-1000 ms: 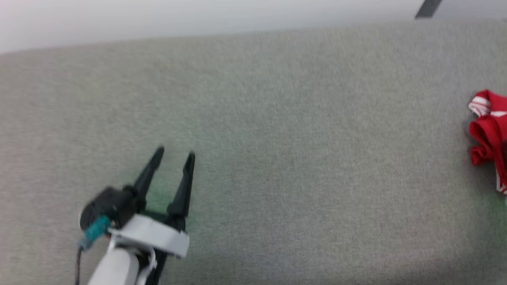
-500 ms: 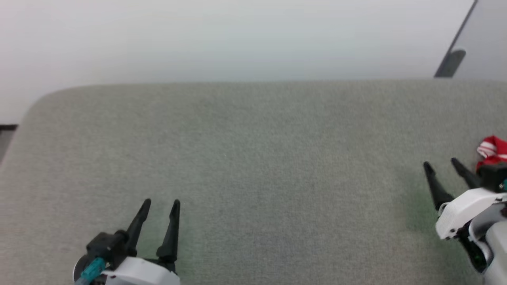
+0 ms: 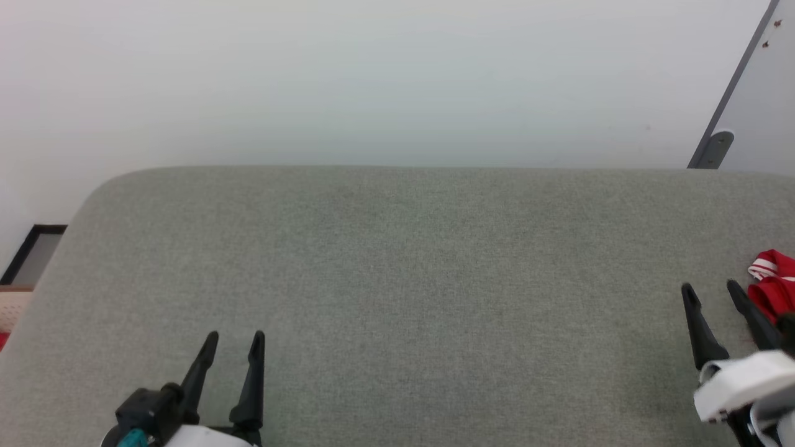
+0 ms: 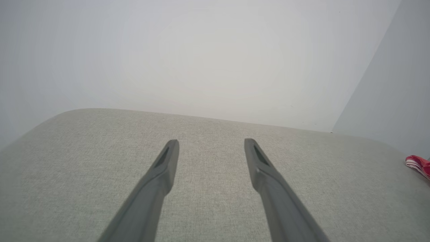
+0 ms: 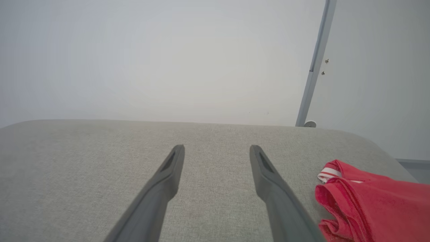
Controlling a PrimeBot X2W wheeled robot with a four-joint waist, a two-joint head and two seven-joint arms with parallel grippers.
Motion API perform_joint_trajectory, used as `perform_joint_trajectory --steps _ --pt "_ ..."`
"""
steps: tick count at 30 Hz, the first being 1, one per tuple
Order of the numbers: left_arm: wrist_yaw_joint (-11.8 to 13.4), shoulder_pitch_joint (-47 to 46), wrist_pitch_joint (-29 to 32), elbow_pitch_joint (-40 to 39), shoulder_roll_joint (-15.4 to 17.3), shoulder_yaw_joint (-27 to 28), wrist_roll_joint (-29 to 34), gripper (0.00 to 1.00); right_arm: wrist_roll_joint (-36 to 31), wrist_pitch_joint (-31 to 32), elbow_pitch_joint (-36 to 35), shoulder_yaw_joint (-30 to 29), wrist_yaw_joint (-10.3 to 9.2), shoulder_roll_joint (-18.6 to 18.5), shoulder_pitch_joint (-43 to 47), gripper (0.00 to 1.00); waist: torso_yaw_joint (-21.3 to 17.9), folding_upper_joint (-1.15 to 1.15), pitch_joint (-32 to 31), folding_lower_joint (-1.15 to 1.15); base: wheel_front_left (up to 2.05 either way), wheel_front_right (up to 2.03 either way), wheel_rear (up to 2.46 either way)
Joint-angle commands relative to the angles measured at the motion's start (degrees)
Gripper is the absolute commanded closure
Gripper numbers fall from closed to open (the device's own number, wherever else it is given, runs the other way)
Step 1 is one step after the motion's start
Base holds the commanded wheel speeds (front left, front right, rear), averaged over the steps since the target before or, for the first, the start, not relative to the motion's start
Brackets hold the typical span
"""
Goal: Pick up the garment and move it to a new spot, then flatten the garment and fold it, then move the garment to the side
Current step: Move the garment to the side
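The garment (image 3: 773,292) is found at the far right edge of the head view. It lies crumpled on the grey-green fabric surface (image 3: 397,261), close to the right end of it. The cloth is bright red, and a band of red and white stripes is seen at its upper end. Most of it is cut off there by the edge of the picture. In the right wrist view the garment (image 5: 369,205) is shown more clearly, bunched in soft folds at the lower right, just beside one finger of that gripper. The finger seems to be slightly apart from the cloth, but this cannot be decided from here.

The right gripper (image 3: 711,290) is held over the surface at the lower right of the head view. Its two dark fingers are spread apart and nothing is gripped between them. The left gripper (image 3: 235,340) is placed at the lower left, well apart from the garment. It is released in the same way, and bare fabric is seen between its fingers in the left wrist view. In that view a small red piece of the garment (image 4: 418,164) is visible at the right edge.

Behind the surface a pale wall (image 3: 372,81) is seen, and a grey panel (image 3: 761,112) is seen at the upper right.
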Motion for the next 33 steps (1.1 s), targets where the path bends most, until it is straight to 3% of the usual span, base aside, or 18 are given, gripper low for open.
perform_joint_trajectory --steps 1,19,33 --pt "-0.1 1.0 0.1 -0.5 0.0 0.3 -0.3 0.0 -0.6 -0.3 -2.1 -1.5 -0.11 0.8 2.3 0.0 0.1 0.0 -0.4 0.0 0.0 0.0 0.0" --pt "-0.1 8.6 0.1 -7.9 -1.1 1.9 1.3 0.0 -4.5 2.5 -22.9 -13.8 -0.11 6.7 20.4 0.0 0.8 0.0 -1.1 0.0 0.0 0.0 0.0" --pt "-0.1 9.4 0.1 -8.2 -1.1 2.1 0.9 0.0 -5.2 5.6 -28.3 -15.6 -0.11 8.5 22.9 0.0 1.0 0.0 -1.4 0.0 0.0 0.0 0.0"
